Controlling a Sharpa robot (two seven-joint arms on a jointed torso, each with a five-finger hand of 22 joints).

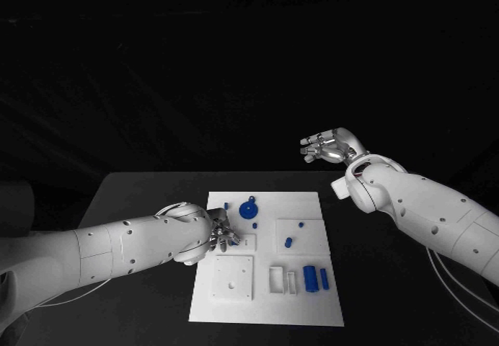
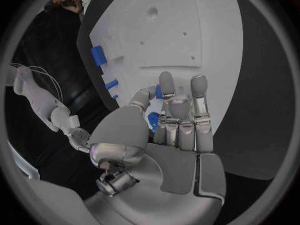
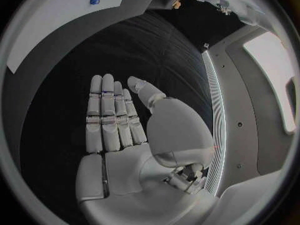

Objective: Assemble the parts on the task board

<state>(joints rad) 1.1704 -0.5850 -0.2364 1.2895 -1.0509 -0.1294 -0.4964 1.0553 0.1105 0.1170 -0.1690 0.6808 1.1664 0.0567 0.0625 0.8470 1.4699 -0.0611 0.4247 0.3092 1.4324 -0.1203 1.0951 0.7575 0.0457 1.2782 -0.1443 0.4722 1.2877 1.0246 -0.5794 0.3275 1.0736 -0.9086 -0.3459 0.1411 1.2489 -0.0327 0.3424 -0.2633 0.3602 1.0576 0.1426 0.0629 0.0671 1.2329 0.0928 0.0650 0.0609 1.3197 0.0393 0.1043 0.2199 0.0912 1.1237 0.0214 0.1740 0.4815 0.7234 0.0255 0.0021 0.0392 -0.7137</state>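
Fingers (image 2: pixel 165 87) of the left hand (image 1: pixel 215 234) curl over the task board (image 1: pixel 312 303), pinching what looks like a small blue part (image 2: pixel 154 120) against the thumb, though it is mostly hidden. Just beyond that hand sits a blue round disc (image 1: pixel 249 210); two blue bars (image 1: pixel 316 277) lie further toward the right side. The right hand (image 1: pixel 331 146) hangs high, well away from the board, fingers straight and side by side, holding nothing.
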